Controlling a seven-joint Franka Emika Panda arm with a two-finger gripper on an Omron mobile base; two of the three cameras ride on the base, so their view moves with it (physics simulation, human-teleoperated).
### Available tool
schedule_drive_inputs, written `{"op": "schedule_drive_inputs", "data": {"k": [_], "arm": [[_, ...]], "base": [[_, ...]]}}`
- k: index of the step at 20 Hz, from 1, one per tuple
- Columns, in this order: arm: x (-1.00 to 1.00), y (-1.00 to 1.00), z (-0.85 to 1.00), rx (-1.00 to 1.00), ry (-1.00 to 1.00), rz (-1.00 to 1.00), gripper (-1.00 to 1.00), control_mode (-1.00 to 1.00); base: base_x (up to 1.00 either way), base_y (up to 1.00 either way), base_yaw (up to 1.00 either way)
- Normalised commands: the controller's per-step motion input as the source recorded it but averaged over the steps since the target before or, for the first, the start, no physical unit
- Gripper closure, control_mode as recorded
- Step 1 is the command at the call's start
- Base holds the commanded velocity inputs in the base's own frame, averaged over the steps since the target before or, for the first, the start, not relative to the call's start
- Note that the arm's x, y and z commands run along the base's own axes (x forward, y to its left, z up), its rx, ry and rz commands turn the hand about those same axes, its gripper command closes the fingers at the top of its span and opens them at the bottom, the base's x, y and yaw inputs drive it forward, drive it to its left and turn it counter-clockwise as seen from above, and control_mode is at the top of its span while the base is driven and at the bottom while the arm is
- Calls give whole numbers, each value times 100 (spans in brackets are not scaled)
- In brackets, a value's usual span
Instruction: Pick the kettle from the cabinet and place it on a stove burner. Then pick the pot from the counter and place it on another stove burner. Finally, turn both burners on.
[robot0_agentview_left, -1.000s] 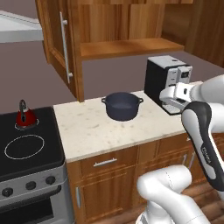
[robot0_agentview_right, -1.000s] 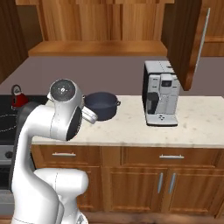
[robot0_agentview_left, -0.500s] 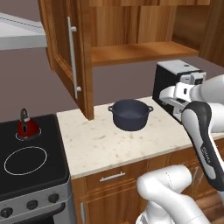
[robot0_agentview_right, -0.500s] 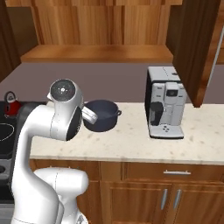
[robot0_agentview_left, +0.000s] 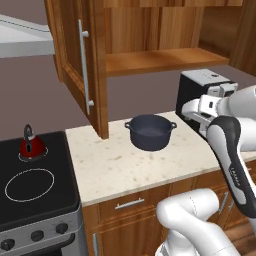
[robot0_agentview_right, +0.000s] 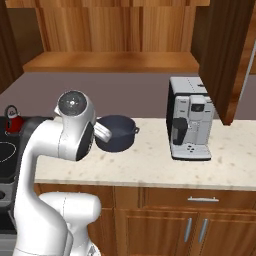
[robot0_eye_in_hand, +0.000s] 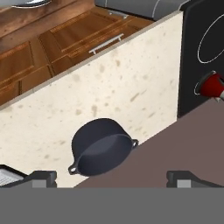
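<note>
The red kettle stands on a small stove burner at the back right of the black cooktop; it also shows in the right base view and the hand view. The dark pot sits on the beige counter, lidless. My gripper hangs open in the air to the right of the pot and above it, holding nothing. The brown cabinet is open, with its door swung out to the left.
A large circle burner lies in front of the kettle, with black knobs below. A coffee machine stands on the counter right of the pot. The open cabinet door hangs over the counter's left end. Drawers lie under the counter.
Both base views have shifted and the scene has grown larger, so the base has driven. The arm keeps its pose, the gripper stays open, and kettle and pot have not moved.
</note>
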Motion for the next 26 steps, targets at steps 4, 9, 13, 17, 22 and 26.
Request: {"op": "schedule_drive_inputs", "data": {"k": [4, 9, 13, 17, 22, 26], "arm": [[18, 0, -8, 0, 0, -1, -100, -100], [25, 0, 0, 0, 0, -1, -100, -100], [29, 0, 0, 0, 0, -1, -100, -100], [24, 0, -4, 0, 0, -2, -100, -100], [30, 0, -16, 0, 0, 0, -100, -100], [30, 0, -28, 0, 1, -1, -100, -100]], "base": [[0, 0, 0], [0, 0, 0], [0, 0, 0], [0, 0, 0], [0, 0, 0], [0, 0, 0]]}}
